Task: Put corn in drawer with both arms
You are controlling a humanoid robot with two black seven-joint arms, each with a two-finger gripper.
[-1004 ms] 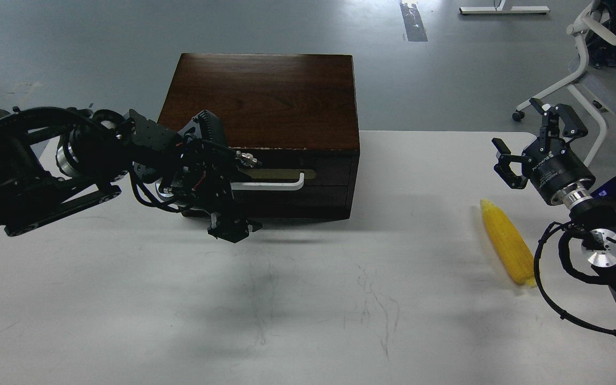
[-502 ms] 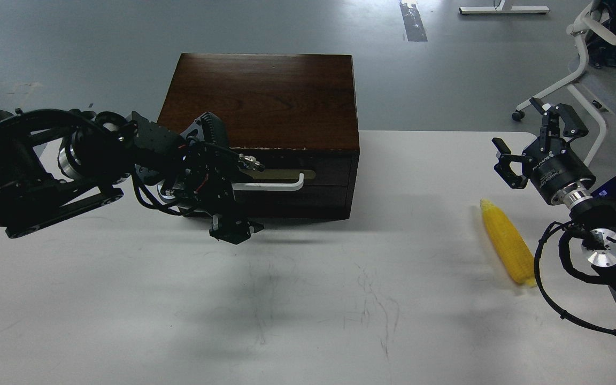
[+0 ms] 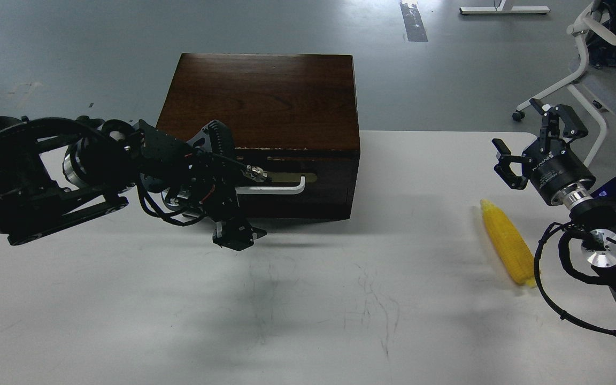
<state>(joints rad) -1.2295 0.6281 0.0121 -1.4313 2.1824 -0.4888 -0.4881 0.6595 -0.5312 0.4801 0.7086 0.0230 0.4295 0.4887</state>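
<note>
Dark brown wooden cabinet (image 3: 265,101) sitting at the far edge of the white table (image 3: 308,299), drawer (image 3: 308,176) up top with its brass plate and white bar handle (image 3: 278,187). Looks pulled out just a sliver, hard to say for sure. Left gripper (image 3: 228,211) right at the handle's left end, moving toward the front as the drawer slides out, covering that part of the drawer front; too dark and tangled to tell if the fingers are apart or clamped on anything. Corn (image 3: 507,241) lying flat way over on the right side of the table, tip pointing away, well apart from the cabinet. Right gripper (image 3: 535,141) hanging above and just behind the corn, fingers spread wide, holding nothing.
</note>
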